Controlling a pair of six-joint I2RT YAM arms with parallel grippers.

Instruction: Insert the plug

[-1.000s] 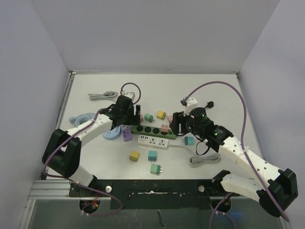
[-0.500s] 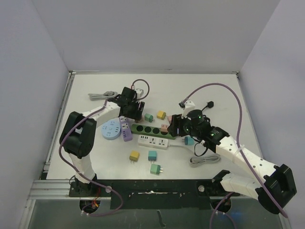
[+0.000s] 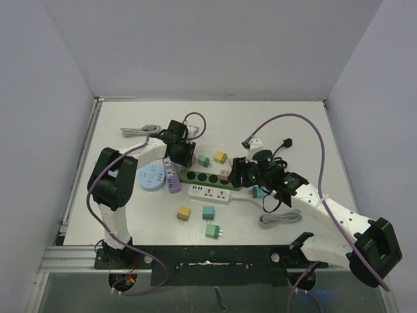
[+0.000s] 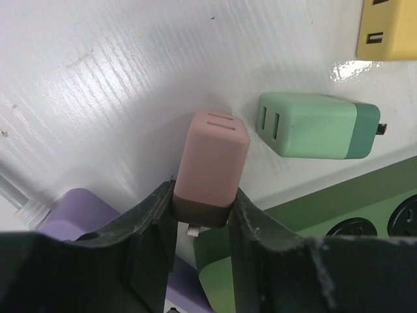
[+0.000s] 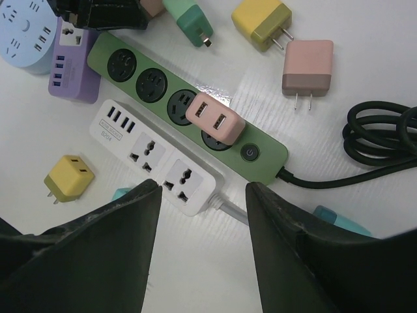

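My left gripper [image 4: 202, 197] is shut on a pink plug [image 4: 212, 156], gripping its dark brown base, with one metal prong showing below. It sits by the left end of the green power strip [image 4: 365, 202]; in the top view the left gripper [image 3: 186, 155] is just behind the strip [image 3: 205, 177]. A second pink plug [image 5: 215, 117] is seated in the strip's socket nearest the switch. My right gripper [image 5: 203, 189] is open with nothing between its fingers, hovering over the white power strip [image 5: 156, 156].
Around the strips lie a loose pink plug [image 5: 306, 65], yellow plugs [image 5: 260, 23] [image 5: 68, 177], a green plug [image 4: 313, 127], a purple strip [image 5: 71, 65] and a round blue strip [image 3: 151, 177]. A black cable [image 5: 384, 130] and a grey coil [image 3: 280, 218] lie to the right.
My left gripper has closed on the pink plug after shifting toward the back of the green strip. The right gripper narrowed slightly and moved a little left.
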